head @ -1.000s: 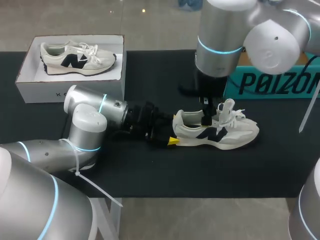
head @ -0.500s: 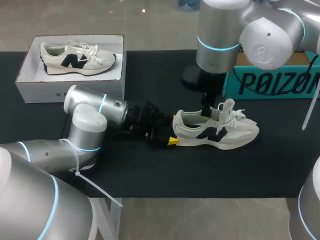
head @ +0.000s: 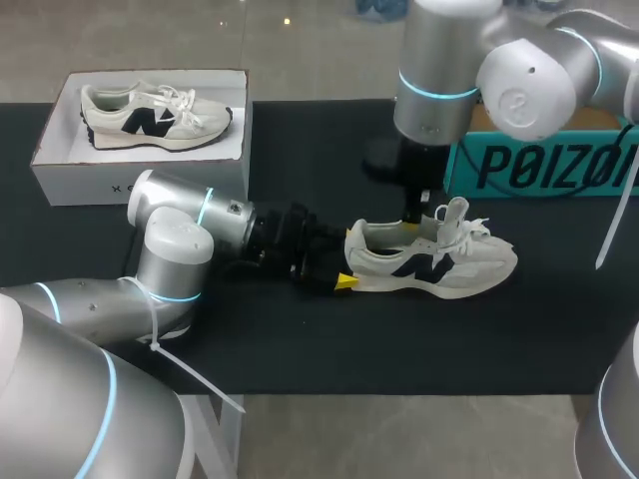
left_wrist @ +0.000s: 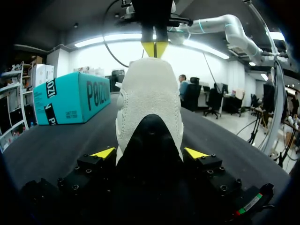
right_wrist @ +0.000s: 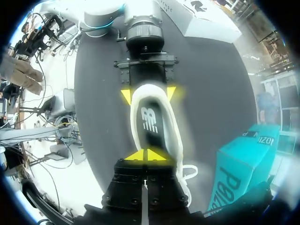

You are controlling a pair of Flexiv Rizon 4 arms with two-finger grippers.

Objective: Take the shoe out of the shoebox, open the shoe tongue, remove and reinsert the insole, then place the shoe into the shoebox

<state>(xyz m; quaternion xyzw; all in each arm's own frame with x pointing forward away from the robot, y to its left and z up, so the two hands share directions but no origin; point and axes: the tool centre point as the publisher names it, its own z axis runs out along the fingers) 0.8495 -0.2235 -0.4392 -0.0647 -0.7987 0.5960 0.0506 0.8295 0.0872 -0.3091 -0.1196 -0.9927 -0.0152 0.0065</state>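
Shoebox (head: 60,172) far left, second shoe (head: 150,118) inside, well apart. Left gripper (left_wrist: 150,152) clamps heel of shoe (head: 439,265) lying centre-right. Right gripper (right_wrist: 145,155), tips pinched shut on nothing, has come down to just above shoe mouth; insole (right_wrist: 151,124) looks seated, so boxing likely next. Teal box (head: 539,160) near, behind-right; open table (head: 300,339) leftward.

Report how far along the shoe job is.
Done: the shoe is out, lying on the table. In hand: left gripper clamps its heel; right gripper, shut, hovers over the opening, the insole lying inside. Left: whatever insole work remains, and boxing the shoe in the shoebox.
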